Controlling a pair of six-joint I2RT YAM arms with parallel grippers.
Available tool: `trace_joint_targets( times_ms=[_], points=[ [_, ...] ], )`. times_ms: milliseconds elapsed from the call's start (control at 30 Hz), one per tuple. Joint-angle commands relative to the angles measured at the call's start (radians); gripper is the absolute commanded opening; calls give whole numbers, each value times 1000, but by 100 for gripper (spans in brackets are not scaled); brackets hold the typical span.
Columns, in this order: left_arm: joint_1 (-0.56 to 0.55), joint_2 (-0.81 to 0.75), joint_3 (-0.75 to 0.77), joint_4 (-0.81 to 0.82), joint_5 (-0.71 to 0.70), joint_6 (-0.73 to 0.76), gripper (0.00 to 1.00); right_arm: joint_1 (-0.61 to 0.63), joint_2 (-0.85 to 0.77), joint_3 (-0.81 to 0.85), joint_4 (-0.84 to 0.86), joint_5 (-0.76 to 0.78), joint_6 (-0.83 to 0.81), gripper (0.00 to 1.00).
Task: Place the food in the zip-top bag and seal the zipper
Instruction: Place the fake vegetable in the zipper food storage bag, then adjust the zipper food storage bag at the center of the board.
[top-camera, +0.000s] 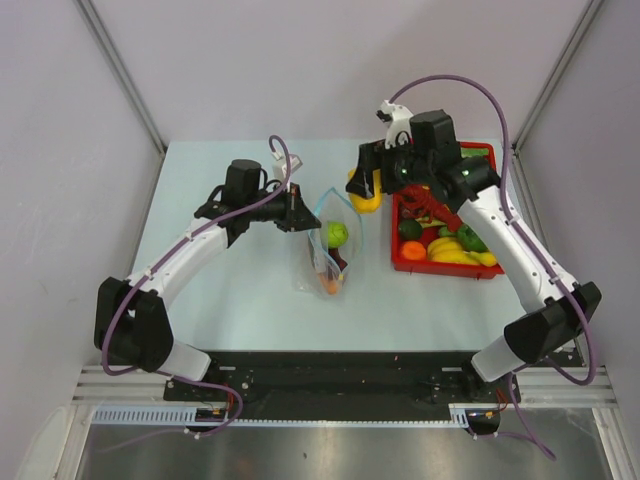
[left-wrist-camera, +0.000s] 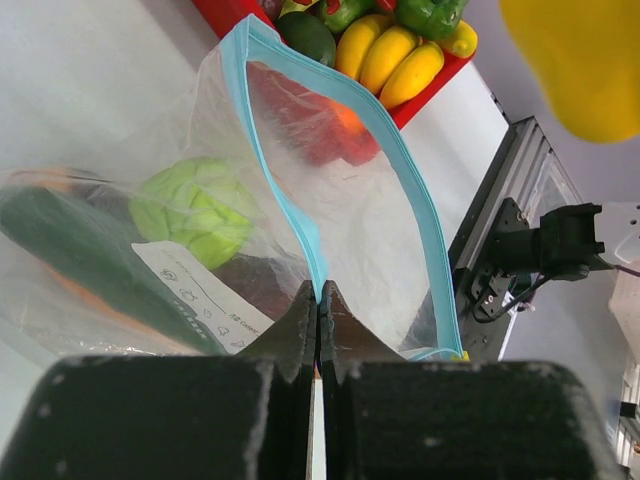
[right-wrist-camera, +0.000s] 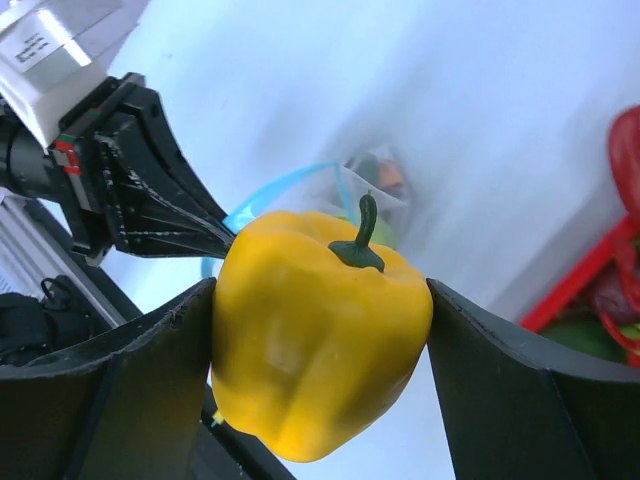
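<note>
Over the table (top-camera: 230, 290) centre, the right gripper (top-camera: 366, 182) is gripping the yellow pepper (right-wrist-camera: 310, 330) just right of the zip-top bag (top-camera: 330, 250). The left gripper (left-wrist-camera: 318, 300) is pinching the zipper (left-wrist-camera: 400, 160), mouth open. Next, prob.: moving pepper over opening & releasing w/ care.

place: robotics lab test cell | cues: plain white walls (top-camera: 60, 150), aluminium frame rail (top-camera: 560, 390)

White-shelled left arm (top-camera: 190, 250) and right arm (top-camera: 525, 250), black joints and bases; purple cables (top-camera: 470, 85) looped alongside; matte black wedge-shaped end effector fingers (right-wrist-camera: 110, 400); possibly a green wrist light (top-camera: 403, 172).
</note>
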Motion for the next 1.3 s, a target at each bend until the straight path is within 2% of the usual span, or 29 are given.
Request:
trace_joint_targets(
  times_ms=[0, 200, 267, 333, 367, 400, 667, 833, 900, 1000, 1100, 1200, 1233, 1267],
  points=[
    [11, -36, 34, 18, 33, -21, 0, 41, 26, -83, 117, -50, 18, 66],
    [9, -38, 30, 24, 37, -43, 0, 100, 65, -151, 199, -48, -19, 67],
    [9, -38, 28, 24, 34, -48, 0, 110, 71, -162, 214, -47, -28, 71],
    [11, -41, 28, 21, 33, -48, 0, 133, 82, -169, 196, -33, -65, 79],
    [12, -41, 28, 21, 33, -48, 0, 142, 82, -172, 184, -25, -74, 95],
    [14, -41, 27, 21, 33, -51, 0, 147, 83, -171, 173, -13, -85, 100],
    [20, -39, 20, 28, 42, -63, 0, 104, 19, -124, 79, -11, -103, 100],
    [22, -41, 11, 31, 47, -64, 0, 36, 9, -148, 7, 59, -90, 99],
    [23, -38, 14, 35, 51, -66, 0, -7, 25, -175, -2, 18, -68, 93],
    [22, -30, 20, 36, 50, -64, 0, -39, 57, -197, -7, -60, -56, 79],
    [22, -29, 27, 33, 45, -61, 0, -31, 77, -214, 4, -134, -36, 70],
    [22, -33, 30, 21, 36, -52, 0, -10, 88, -245, 18, -160, -36, 53],
    [20, -39, 28, 18, 34, -48, 0, -7, 92, -249, 22, -171, -40, 39],
    [20, -44, 33, 12, 40, -43, 0, -10, 94, -246, 27, -194, -37, 31]
  ],
)
